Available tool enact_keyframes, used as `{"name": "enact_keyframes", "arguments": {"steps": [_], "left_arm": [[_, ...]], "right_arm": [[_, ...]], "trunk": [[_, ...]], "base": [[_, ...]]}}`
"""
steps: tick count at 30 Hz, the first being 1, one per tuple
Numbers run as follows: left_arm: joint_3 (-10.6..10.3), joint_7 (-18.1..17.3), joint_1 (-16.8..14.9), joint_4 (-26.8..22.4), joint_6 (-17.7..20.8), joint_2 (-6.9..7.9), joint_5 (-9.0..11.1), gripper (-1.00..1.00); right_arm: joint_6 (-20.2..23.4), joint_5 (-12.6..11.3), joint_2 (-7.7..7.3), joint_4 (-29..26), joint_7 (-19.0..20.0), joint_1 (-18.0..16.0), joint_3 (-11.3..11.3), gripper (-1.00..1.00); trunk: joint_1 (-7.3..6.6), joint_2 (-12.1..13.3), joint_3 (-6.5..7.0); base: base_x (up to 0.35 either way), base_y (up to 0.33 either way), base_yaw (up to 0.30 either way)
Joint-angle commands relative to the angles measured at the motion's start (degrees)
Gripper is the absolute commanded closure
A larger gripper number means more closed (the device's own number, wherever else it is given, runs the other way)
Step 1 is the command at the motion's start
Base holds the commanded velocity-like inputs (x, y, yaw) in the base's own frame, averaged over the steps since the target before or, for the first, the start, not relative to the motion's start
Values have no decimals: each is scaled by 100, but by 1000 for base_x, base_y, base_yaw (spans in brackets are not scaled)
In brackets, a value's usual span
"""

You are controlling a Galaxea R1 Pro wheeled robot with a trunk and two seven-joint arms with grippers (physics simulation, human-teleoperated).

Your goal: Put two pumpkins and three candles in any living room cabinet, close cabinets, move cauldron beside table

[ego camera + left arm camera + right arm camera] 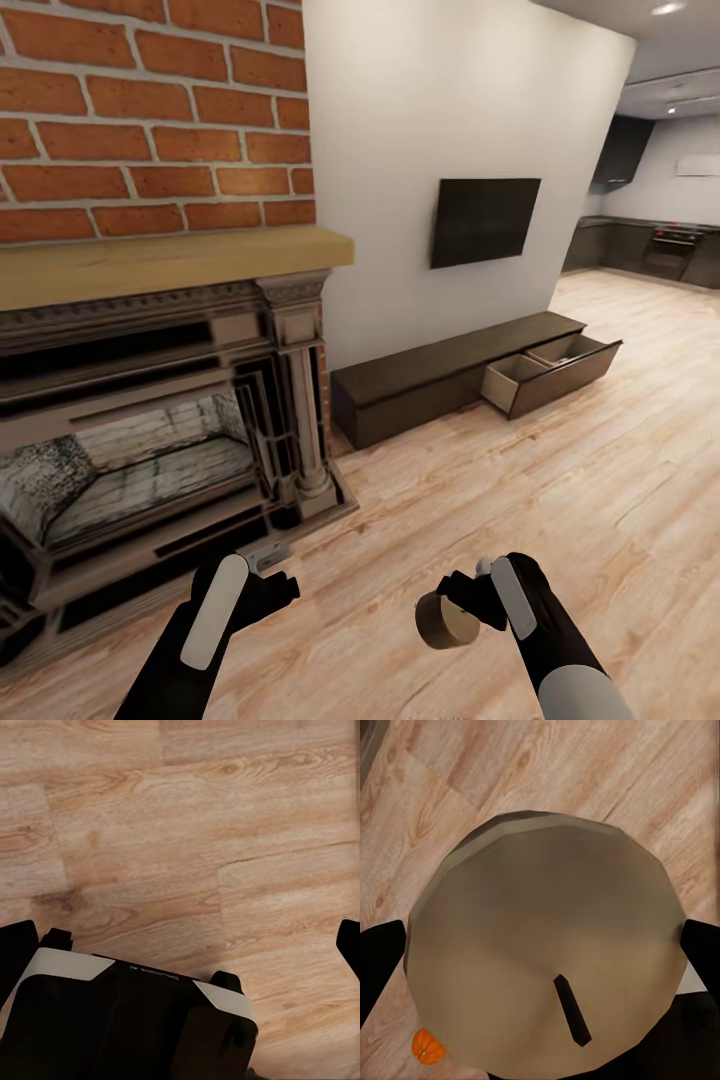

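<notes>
Open floor [560,470] toward the cabinet [440,385], apparently unobstructed; fireplace [160,420] alongside

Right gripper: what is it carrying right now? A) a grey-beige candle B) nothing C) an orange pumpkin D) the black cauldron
A: the right gripper is closed on a stubby grey-beige candle, whose round end with its dark wick faces the right wrist camera.

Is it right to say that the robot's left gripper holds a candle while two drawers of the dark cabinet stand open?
Not quite: the right gripper holds the candle, as the head view shows. The left gripper holds nothing. The two drawers of the cabinet do stand open.
</notes>
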Motion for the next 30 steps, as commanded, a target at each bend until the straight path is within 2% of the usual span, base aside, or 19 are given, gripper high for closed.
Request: {"name": "enact_keyframes", "arguments": {"steps": [1, 30], "left_arm": [[-2, 61, -5, -7, 10, 1, 57, -100], [-5, 54, -6, -7, 10, 1, 49, -100]], "right_arm": [[11, -77, 6, -6, -53, -6, -10, 100], [-25, -77, 6, -1, -53, -6, 4, 100]], "trunk": [[4, -13, -13], [4, -13, -12]], "base": [[0, 0, -278], [0, 0, -278]]}}
